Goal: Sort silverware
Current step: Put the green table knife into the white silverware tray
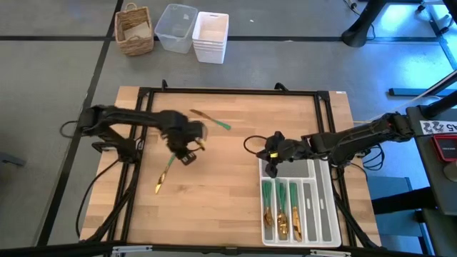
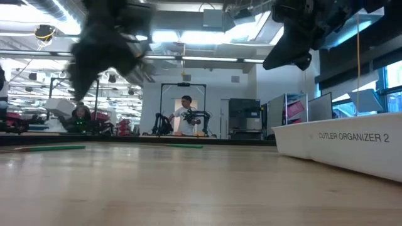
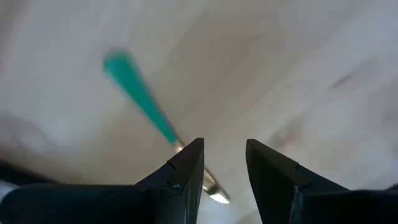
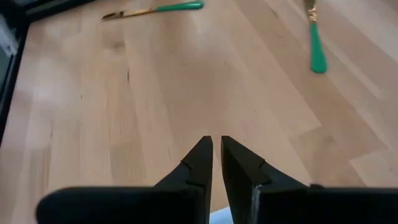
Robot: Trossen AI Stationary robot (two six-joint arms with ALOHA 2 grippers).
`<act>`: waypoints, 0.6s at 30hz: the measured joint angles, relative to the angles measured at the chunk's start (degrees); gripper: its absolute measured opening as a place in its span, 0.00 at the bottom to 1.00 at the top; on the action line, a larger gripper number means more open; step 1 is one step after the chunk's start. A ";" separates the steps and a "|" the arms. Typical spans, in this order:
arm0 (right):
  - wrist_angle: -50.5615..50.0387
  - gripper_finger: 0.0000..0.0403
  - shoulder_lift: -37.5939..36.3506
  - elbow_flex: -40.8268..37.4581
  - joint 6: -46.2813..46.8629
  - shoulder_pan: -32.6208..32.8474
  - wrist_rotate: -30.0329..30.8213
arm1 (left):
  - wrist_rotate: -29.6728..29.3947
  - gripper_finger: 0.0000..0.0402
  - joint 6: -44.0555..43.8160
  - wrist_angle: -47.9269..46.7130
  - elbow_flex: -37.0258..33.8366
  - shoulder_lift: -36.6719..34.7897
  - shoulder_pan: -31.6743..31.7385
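Note:
Two loose pieces of silverware lie flat on the wooden table. One [image 1: 165, 175] has its gold head toward the near edge, and it also shows in the left wrist view [image 3: 138, 99]. The other [image 1: 211, 120] lies farther back. Several more pieces [image 1: 280, 207] lie in the white tray [image 1: 323, 207] at the right. My left gripper [image 1: 187, 151] is moving fast, part open, well above the table near the first piece, fingers pointing down, with nothing between them [image 3: 224, 155]. My right gripper [image 1: 271, 163] hangs over the tray's far end, shut and empty [image 4: 216, 149].
Beyond the table's far edge stand a wicker basket [image 1: 135, 30], a clear bin [image 1: 176, 27] and a white bin [image 1: 211, 36]. A black frame [image 1: 228, 91] borders the tabletop. Bare wood lies between the two arms. A person [image 2: 186, 116] stands far off in the room.

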 joint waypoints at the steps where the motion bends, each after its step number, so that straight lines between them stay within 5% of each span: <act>1: 0.01 0.09 0.00 0.00 -1.08 -0.62 -1.07 | 0.11 0.28 -3.99 1.79 -3.22 -2.72 -0.65; 8: 0.05 0.09 0.00 0.00 -5.76 -5.10 -6.42 | -2.14 0.28 -23.26 19.61 -20.32 -16.51 -5.74; 18: 0.03 0.09 -0.02 0.00 -5.94 -7.44 -9.28 | -6.79 0.28 -32.19 19.91 -28.21 -18.62 -9.67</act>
